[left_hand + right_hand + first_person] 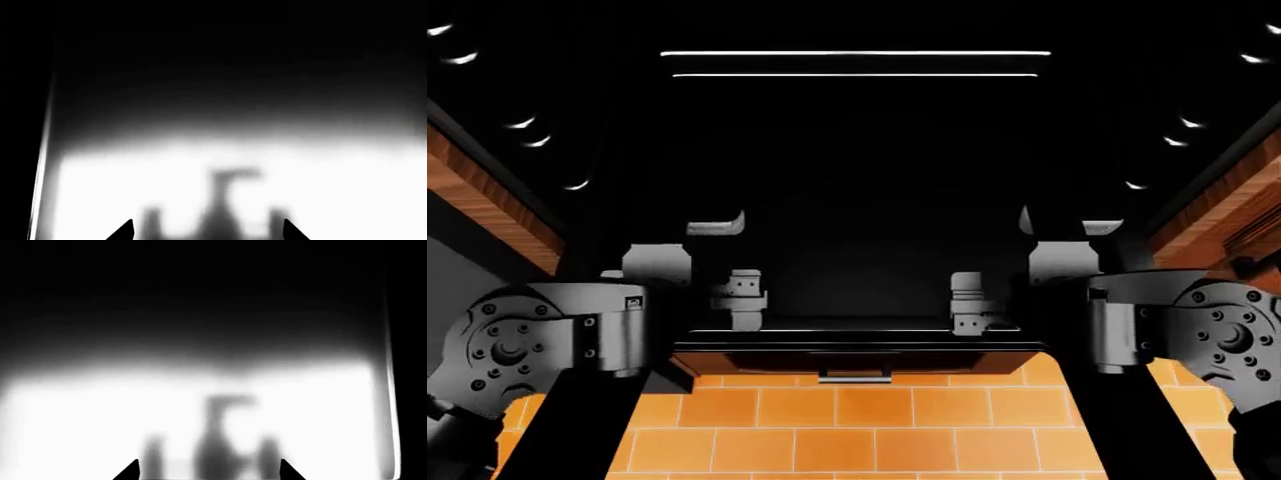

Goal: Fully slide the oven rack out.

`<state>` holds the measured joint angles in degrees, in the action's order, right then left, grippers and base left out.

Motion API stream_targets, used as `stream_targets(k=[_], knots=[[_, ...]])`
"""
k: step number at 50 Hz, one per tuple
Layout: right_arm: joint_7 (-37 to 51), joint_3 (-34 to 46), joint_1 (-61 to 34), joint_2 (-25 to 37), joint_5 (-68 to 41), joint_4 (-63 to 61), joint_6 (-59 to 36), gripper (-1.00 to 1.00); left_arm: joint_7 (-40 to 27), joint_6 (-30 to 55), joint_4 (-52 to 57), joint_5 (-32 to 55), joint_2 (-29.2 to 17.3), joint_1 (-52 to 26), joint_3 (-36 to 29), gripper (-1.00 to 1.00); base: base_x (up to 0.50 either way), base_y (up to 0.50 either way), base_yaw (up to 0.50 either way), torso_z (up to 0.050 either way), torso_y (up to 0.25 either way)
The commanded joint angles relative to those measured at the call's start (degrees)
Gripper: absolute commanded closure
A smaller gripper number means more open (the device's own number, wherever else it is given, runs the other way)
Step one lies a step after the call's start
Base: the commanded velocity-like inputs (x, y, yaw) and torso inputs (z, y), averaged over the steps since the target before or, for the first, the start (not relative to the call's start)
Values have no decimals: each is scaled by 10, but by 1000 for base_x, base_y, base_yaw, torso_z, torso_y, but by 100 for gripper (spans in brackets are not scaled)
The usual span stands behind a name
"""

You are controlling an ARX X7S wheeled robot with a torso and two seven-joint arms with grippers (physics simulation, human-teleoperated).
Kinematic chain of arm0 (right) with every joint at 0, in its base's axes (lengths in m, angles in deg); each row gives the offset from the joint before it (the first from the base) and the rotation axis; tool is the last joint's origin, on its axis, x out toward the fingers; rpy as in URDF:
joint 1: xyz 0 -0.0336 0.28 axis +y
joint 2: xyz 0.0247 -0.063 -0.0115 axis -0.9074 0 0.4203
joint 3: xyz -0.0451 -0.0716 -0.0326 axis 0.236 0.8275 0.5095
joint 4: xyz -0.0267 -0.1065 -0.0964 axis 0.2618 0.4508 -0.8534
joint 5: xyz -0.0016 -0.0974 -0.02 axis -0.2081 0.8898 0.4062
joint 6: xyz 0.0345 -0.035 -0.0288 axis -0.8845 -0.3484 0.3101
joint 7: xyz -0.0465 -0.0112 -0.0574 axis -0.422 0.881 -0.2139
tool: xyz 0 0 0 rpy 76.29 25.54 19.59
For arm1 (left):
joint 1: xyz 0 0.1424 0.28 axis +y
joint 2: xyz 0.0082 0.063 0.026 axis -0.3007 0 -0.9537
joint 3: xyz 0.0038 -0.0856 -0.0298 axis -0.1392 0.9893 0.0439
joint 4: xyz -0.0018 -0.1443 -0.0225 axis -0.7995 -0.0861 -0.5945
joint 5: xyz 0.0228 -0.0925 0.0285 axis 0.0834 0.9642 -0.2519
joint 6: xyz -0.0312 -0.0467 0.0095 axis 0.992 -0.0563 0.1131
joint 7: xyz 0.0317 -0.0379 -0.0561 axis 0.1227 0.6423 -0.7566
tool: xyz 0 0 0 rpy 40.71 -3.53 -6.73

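The oven rack (854,53) shows as a wide glossy black tray beneath both grippers in the head view. Neither gripper touches it. Both arms reach in over the glossy black oven rack (854,335), the left arm (561,340) and the right arm (1174,335) to either side. My left gripper (208,232) is open, with only its two dark fingertips (125,231) showing over a shiny, blurred reflective surface. My right gripper (209,472) is open the same way, fingertips (131,471) wide apart with nothing between them.
Dark oven side walls with small bright rack-rail glints (527,125) close in left and right. Brown wooden cabinet edges (494,200) flank the oven. The wooden drawer's handle (854,376) hangs over an orange tiled floor (854,430).
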<state>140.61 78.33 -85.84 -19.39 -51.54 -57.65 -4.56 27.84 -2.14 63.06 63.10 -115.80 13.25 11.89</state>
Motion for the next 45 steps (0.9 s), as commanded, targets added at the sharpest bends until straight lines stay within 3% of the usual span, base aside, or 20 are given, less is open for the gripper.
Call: stream_targets(k=[1,10,27,45], knots=[[21,61,56,4,-44,28,-36,-100,24,32,-96,0,17,75,-59,-100,0,0,0,0,-16],[24,76,88,10,-67,45,-48,-100,35,52,-128,-10,26,93,-89,-100,0,0,0,0,-17],[45,87,166,48,-119,16,-45,-100,34,130,-161,67,22,124,-112,-100,-6,0,-3,0,-18],[52,79,310,103,-135,-81,27,-100,-30,133,-94,147,-32,211,-111,-100,-9,-2,-4,0,-20]])
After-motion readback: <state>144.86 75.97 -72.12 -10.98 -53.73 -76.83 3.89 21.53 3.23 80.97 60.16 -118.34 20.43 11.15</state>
